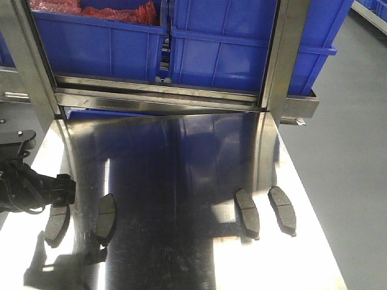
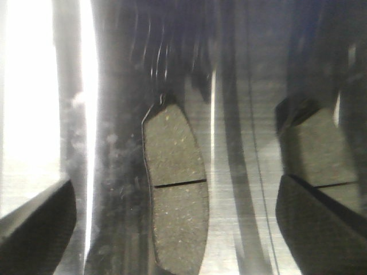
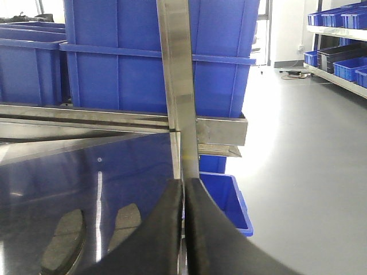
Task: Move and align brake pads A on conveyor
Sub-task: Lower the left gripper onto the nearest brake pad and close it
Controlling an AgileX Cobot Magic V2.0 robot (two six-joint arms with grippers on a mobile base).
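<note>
On the steel table (image 1: pixel 181 169) lie four brake pads (image 1: pixel 247 212).

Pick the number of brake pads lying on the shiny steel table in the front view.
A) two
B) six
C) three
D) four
D: four brake pads lie on the steel table, two side by side at left and two more at right.

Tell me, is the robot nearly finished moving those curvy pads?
Not nearly. Done: nothing, all four brake pads lie on the shiny steel table, and no conveyor shows. In hand: the left gripper hangs open over the leftmost pad, holding nothing; the right gripper is shut and empty. Left: moving and lining up every pad.
</note>
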